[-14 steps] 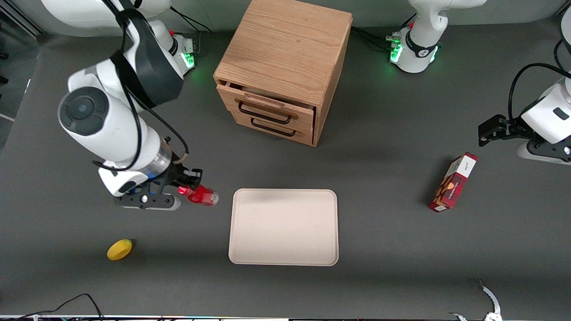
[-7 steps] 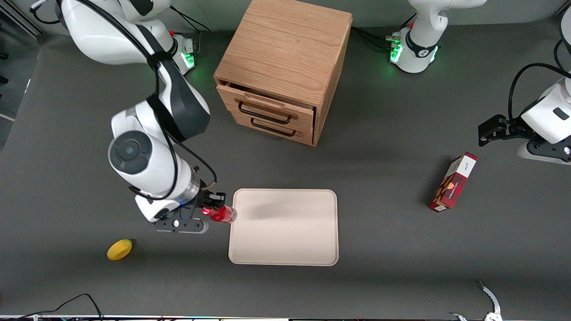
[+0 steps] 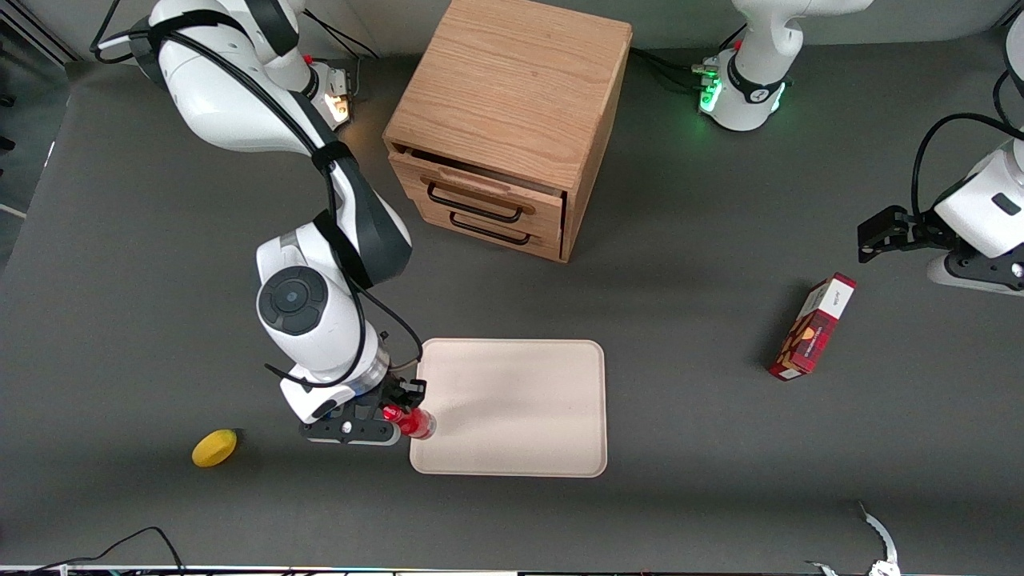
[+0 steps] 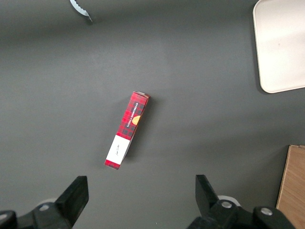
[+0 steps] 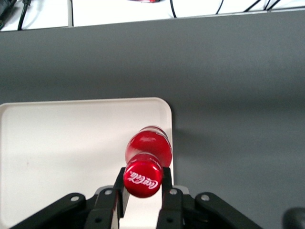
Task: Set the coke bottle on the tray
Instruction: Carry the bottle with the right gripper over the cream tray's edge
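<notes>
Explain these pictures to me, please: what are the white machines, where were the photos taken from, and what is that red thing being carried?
The white machines are robot arms. One picture looks down on the table from the front; the other two come from cameras on the arms' wrists. The working arm's gripper is shut on a small red coke bottle, pinching it just under the cap, above the edge of the pale tray. The bottle is not set down yet. Also on the table: a wooden drawer cabinet, a yellow lemon toward the working arm's end, and a red carton toward the parked arm's end.
</notes>
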You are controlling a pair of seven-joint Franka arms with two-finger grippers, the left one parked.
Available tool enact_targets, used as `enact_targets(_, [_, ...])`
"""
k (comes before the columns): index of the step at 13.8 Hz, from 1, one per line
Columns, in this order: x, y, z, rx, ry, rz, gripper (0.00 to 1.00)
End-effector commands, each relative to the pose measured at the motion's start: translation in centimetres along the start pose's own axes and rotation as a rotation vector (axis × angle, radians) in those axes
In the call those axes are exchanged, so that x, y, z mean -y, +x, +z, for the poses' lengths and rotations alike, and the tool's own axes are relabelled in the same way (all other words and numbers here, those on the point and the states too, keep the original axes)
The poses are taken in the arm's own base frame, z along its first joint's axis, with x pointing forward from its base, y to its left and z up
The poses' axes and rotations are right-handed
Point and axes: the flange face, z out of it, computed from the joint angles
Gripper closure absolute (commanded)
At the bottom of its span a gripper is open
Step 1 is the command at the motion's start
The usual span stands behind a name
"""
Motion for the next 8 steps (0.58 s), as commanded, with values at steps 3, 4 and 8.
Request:
enact_targets(3, [1.4, 0.6, 1.9, -0.075, 0.006, 0.028, 1.0])
enact_targets(4, [1.5, 0.5, 2.3, -0.074, 0.006, 0.026, 1.0])
enact_targets(8, [2.8, -0.5, 5.1, -0.065, 0.006, 0.019, 1.0])
